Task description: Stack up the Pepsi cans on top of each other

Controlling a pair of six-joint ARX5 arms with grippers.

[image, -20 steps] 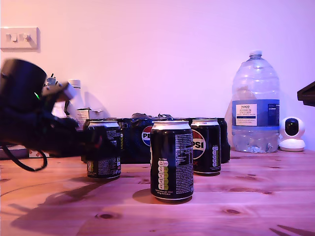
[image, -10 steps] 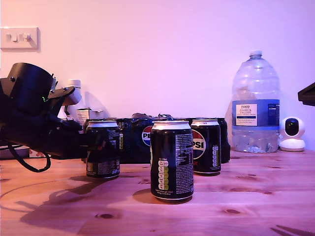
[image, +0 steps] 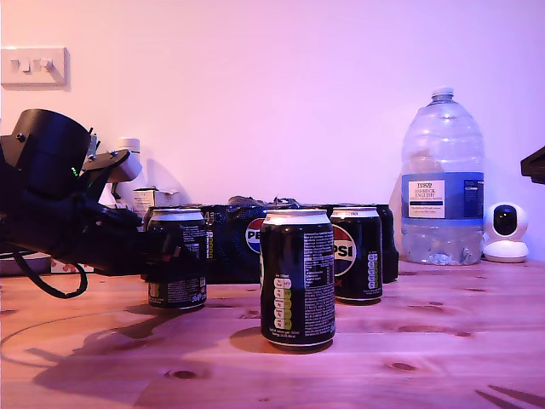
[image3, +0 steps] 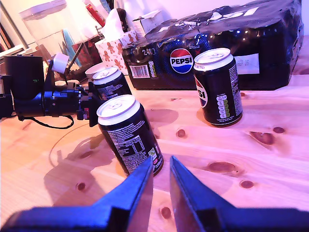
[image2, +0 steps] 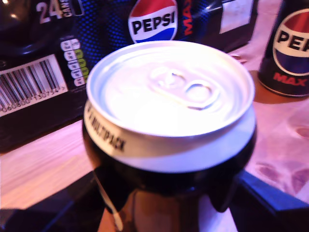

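Observation:
Three black Pepsi cans stand on the wooden table (image: 443, 341). The can (image: 183, 285) toward the exterior view's left is upright between the fingers of my first gripper (image: 170, 256). The first wrist view shows this can's silver top (image2: 169, 92) with a dark finger (image2: 270, 203) against each side. The front can (image: 297, 277) stands alone in the middle, and the third can (image: 358, 254) stands behind it to the exterior view's right. My second gripper (image3: 160, 166) hovers near the front can (image3: 128, 133), its fingers almost together with nothing between them.
A black shrink-wrapped Pepsi 24-pack (image: 234, 243) lies behind the cans against the wall. A large water bottle (image: 441, 179) and a small white camera (image: 505, 232) stand at the exterior view's right. Boxes and a bottle sit behind the first arm (image3: 48, 94).
The first arm was blurred in motion a second ago and has since settled with its fingers around the can. That can has shifted slightly toward the exterior view's left.

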